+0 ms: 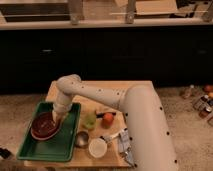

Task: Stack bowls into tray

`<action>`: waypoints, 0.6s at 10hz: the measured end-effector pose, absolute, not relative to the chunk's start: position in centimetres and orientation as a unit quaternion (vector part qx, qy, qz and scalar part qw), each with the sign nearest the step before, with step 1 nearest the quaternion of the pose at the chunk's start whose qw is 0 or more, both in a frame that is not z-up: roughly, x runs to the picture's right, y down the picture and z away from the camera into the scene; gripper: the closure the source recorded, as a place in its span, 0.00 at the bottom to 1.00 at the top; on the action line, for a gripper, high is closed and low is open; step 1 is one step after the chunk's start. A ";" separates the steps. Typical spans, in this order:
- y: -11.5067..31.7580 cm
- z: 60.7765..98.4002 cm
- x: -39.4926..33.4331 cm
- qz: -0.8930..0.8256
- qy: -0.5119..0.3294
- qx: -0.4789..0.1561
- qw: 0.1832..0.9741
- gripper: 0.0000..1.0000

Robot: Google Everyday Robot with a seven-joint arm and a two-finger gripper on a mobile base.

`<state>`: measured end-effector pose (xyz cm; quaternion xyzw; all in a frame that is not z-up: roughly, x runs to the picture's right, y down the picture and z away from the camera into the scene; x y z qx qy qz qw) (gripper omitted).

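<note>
Camera view
Gripper (58, 116): down at the right rim of the red bowl (45, 126), over the tray (64, 145); whether the fingers are apart or together, cannot tell from here.
Red bowl: inside the tray, toward its left and far side, looking tilted.
Step in hand: seating the bowl in the tray, by my read. Do it well by letting the bowl sit flat on the tray floor before letting go, then lifting straight up so the rim isn't dragged.
Neighbours: metal cup (82, 138) just right of the tray; white bowl (97, 147) beside it; green cup (89, 120) and orange (108, 119) further right; cloth (123, 142) near the table edge.
In the way: nothing inside the tray; the metal cup stands closest to the arm's way out.
</note>
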<state>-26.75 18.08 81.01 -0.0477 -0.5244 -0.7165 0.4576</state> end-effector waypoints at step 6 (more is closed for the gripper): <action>17.4 81.0 -26.0 -0.718 -0.524 -0.041 0.456 0.33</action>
